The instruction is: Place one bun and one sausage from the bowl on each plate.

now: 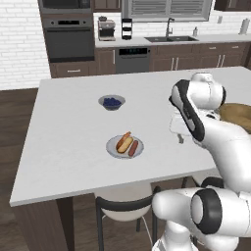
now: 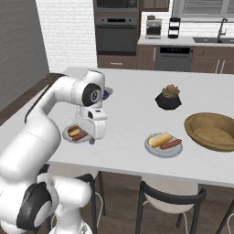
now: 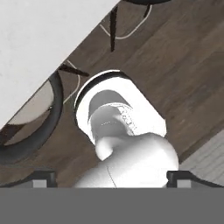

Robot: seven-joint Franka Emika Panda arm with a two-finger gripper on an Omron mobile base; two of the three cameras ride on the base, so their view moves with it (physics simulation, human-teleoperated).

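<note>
The white counter [image 1: 68, 127] is carrying two plates. The left plate [image 1: 112, 149] is sitting near the front edge, and a bun [image 1: 124, 143] and a sausage [image 1: 133, 149] are lying on it side by side. In the right base view, the right plate [image 2: 153, 148] is also holding a bun [image 2: 159, 139] and a sausage [image 2: 171, 144], touching each other. The bowl [image 2: 196, 123] is sitting just to the right of that plate, and it is looking empty.

The arm is bending over the counter between the two plates. The hand [image 3: 109, 177] is pointing down past the counter edge at the wood floor [image 3: 183, 57] and a black chair [image 3: 26, 144]. Its two dark tips are sitting far apart at the bottom of the hand view, so the hand is open and nothing is between them.

A small bowl of blue berries [image 1: 112, 102] is sitting farther back on the counter. A black plant pot [image 2: 168, 98] is standing behind the right plate.
</note>
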